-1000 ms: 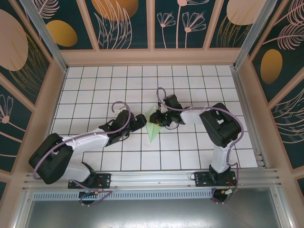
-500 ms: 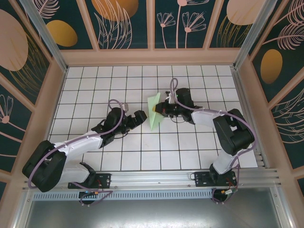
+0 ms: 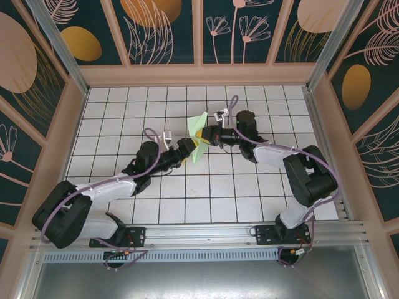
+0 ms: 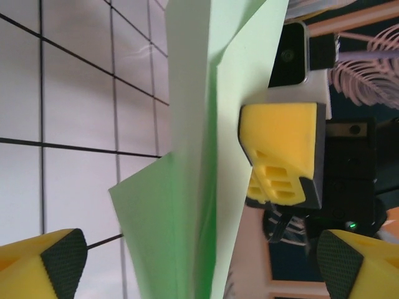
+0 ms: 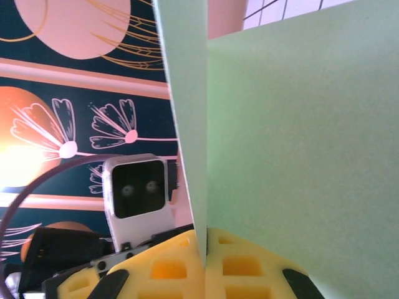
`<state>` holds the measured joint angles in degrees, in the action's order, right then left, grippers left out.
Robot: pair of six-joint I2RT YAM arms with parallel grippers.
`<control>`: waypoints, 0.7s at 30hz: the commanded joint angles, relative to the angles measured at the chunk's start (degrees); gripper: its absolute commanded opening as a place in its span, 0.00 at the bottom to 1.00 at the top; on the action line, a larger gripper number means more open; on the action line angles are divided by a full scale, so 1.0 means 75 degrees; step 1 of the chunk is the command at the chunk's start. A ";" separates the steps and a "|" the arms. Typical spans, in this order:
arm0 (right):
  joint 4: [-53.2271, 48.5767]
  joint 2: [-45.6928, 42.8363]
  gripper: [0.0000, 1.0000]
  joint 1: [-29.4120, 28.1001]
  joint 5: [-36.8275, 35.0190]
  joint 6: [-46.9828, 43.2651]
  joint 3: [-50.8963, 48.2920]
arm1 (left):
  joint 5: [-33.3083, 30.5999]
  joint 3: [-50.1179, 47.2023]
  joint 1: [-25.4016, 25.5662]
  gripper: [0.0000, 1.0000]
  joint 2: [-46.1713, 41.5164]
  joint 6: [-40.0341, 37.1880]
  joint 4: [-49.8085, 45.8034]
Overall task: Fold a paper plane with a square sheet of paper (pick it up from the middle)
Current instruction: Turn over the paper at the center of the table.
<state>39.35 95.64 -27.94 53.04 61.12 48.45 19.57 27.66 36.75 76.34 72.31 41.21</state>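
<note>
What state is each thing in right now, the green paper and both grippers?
folded green paper: creased into layers, held up edge-on, pinched by the right gripper.
right gripper: shut on the paper's edge.
left gripper: open, one fingertip on either side of the paper, not gripping it.

A white table [image 3: 124, 106] ruled in dark grid lines sits inside a pale wooden rim [image 3: 199, 76].
</note>
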 commanded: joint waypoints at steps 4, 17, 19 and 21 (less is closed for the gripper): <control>0.0607 -0.0277 0.01 -0.0050 0.0276 0.0376 -0.0178 | 0.0221 -0.0265 -0.0025 0.77 0.0511 0.0957 0.2291; 0.0388 -0.0206 0.03 -0.0064 0.0311 0.0296 -0.0208 | -0.0136 -0.0145 -0.0025 0.18 0.0377 0.0183 0.1527; 0.0074 -0.0272 0.09 -0.0028 0.0261 0.0093 -0.0175 | -0.0233 -0.0031 -0.0025 0.11 0.0283 -0.0090 0.0995; -0.0629 -0.0426 0.23 0.0063 0.0061 -0.0378 -0.0121 | -0.0380 0.0058 -0.0025 0.06 0.0085 -0.0485 0.0314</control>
<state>39.07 95.15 -28.16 53.98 62.39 47.81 18.98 26.26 36.75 79.33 73.45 49.76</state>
